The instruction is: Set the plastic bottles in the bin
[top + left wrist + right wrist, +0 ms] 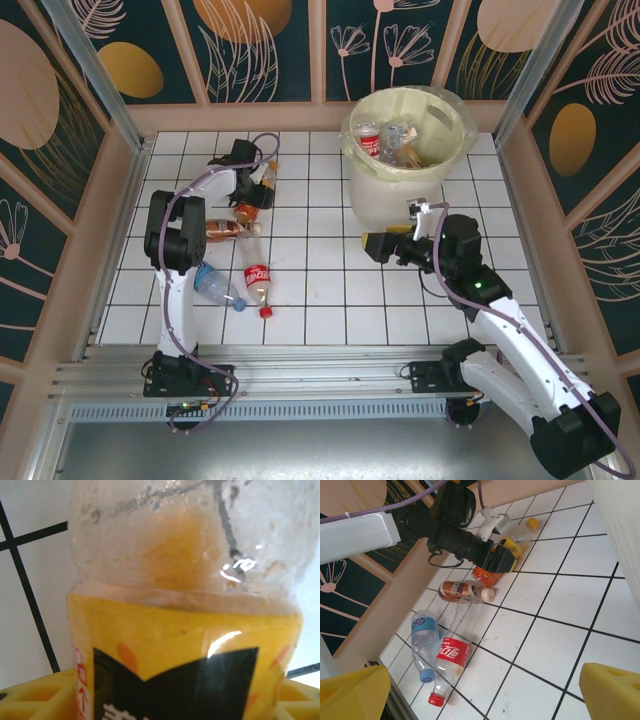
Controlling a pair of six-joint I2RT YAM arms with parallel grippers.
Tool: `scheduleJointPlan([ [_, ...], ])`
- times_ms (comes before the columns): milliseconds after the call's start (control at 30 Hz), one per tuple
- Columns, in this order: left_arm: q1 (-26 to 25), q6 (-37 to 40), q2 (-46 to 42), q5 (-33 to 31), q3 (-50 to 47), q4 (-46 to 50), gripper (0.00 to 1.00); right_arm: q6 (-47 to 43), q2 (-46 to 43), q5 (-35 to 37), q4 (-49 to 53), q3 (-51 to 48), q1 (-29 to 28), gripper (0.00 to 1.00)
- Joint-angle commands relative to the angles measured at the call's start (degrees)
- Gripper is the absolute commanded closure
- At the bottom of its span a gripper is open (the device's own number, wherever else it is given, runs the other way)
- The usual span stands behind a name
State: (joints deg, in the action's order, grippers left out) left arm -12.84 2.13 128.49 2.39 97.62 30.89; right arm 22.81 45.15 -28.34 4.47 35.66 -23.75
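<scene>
Where the left wrist view has the yellow-label bottle (185, 655) pinched by the left tool (258, 178), overhead shows it lying on the counter (320, 300), well apart from the bin (372, 195); right tool (482, 692) released, empty.

I'm running this from afar, and it looks like a robotics lab test cell rather than a lived-in room. The white tabletop (330, 295) is ruled in a black grid. It is boxed in by a wood-coloured frame (250, 117), aluminium posts (95, 65) and printed wall panels (255, 60) of stylised leaves. My left arm (172, 290) and right arm (515, 335) are bolted to an aluminium rail (320, 377) at the near edge.
</scene>
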Motion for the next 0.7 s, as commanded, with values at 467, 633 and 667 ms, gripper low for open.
scheduleJointPlan([
  [467,-3.2,-6.2,-9.9,13.1,-2.4,-8.8,0.46,9.7,-3.8,11.0,-1.2,-1.0,-0.8,0.05],
  [633,-6.1,-10.6,-17.1,17.9,-10.1,-15.7,0.45,12.3,-2.7,8.5,-5.3,-0.8,-0.8,0.05],
  [667,-6.7,-11.0,-18.7,18.7,-11.7,-16.9,0.45,12.6,-2.3,7.9,-6.0,-0.4,-0.8,0.06],
])
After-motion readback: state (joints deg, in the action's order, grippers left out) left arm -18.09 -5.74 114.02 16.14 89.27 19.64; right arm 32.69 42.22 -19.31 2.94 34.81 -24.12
